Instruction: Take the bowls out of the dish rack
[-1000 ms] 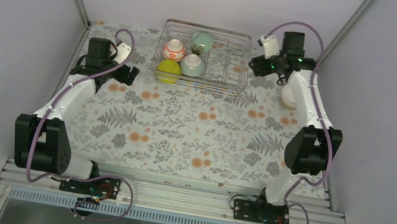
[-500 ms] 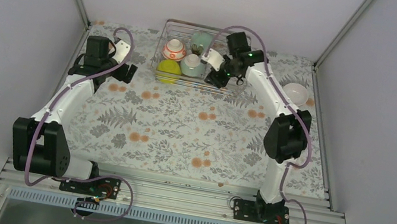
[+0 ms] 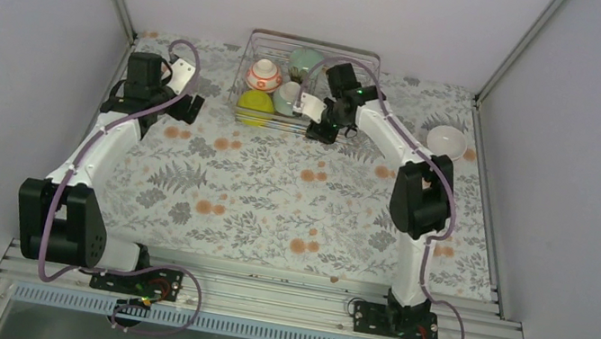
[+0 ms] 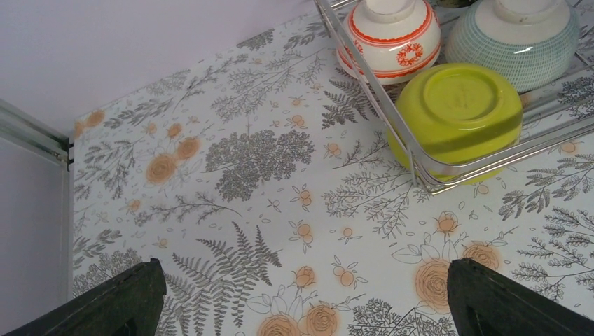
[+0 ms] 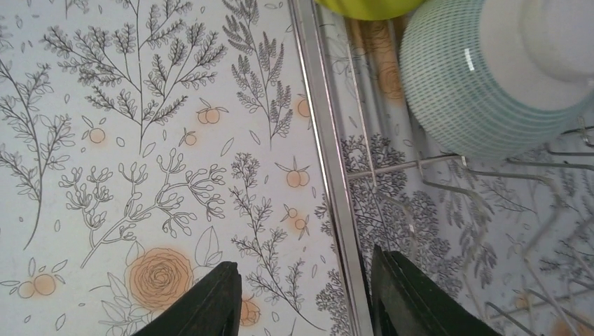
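Four bowls sit in the silver wire dish rack (image 5: 322, 126) at the flowered worktop's (image 3: 275, 193) 12 o'clock: lime-green bowl (image 4: 455, 112), red-patterned white bowl (image 4: 389, 31), teal ribbed bowl (image 5: 483, 77), pale-green bowl (image 3: 306, 61). The right fingers (image 5: 210, 301), partly open and empty, straddle its 6 o'clock rim. The left fingers (image 4: 105, 301), spread wide, hold nothing.

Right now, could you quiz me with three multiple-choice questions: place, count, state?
1. The white bowl sits: A on the table right of the rack; B in the rack; C in the jaws.
2. Bowls in the rack: A two; B four; C six.
3. The left arm's jaws are: A shut on a bowl; B shut, empty; C open, empty.
Answers: 1 A, it rests on the table; 2 B, red-patterned bowl, mint bowl, teal bowl, yellow bowl; 3 C, only table shows between them.
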Tool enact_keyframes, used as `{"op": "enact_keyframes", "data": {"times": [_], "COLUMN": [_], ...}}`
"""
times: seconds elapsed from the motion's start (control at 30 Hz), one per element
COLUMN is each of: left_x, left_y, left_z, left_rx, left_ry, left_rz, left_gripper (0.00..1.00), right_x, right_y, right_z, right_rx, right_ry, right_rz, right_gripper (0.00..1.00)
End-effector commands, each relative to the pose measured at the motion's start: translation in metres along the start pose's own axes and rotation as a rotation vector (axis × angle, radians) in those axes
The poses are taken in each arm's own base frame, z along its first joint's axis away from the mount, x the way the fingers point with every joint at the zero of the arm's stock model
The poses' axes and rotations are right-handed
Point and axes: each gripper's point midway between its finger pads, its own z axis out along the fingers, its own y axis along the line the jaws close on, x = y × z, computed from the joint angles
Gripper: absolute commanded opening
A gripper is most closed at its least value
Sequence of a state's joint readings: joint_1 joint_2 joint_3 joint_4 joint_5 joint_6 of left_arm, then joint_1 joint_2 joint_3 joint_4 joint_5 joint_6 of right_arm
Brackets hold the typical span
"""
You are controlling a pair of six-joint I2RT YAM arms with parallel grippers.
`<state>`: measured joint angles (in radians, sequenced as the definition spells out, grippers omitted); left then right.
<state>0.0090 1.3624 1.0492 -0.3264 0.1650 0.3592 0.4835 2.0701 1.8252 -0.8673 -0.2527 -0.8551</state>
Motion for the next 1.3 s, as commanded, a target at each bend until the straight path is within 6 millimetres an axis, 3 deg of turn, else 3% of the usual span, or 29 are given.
{"op": "enact_keyframes", "data": {"times": [0.0, 0.3, 0.53, 0.63, 0.73, 0.9, 1.27], "left_x": [-0.011, -0.004, -0.004, -0.004, -0.003, 0.000, 0.000], "left_y": [0.009, 0.010, 0.011, 0.012, 0.013, 0.016, 0.015], "left_z": [-0.004, -0.004, -0.004, -0.005, -0.005, -0.005, -0.003], "left_rx": [-0.022, -0.019, -0.012, -0.012, -0.014, -0.020, 0.000], "left_ry": [-0.032, -0.027, -0.027, -0.027, -0.023, -0.017, -0.019], "left_rz": [0.012, 0.002, -0.005, -0.005, -0.004, -0.004, -0.030], "left_gripper": [1.00, 1.00, 1.00, 1.00, 1.00, 1.00, 1.00], "right_x": [-0.003, -0.008, 0.001, -0.004, -0.007, -0.011, 0.008], "right_y": [0.007, 0.001, 0.000, 0.003, 0.010, 0.035, 0.130], "right_z": [0.017, 0.023, 0.038, 0.037, 0.035, 0.019, -0.008], "right_rx": [-0.004, 0.020, 0.010, -0.013, -0.050, -0.146, -0.273], "right_ry": [0.016, 0.005, 0.046, 0.029, 0.019, 0.005, 0.053], "right_rz": [-0.059, -0.083, -0.097, -0.100, -0.099, -0.106, -0.146], "right_gripper": [0.44, 0.20, 0.13, 0.05, 0.04, 0.04, 0.04]}}
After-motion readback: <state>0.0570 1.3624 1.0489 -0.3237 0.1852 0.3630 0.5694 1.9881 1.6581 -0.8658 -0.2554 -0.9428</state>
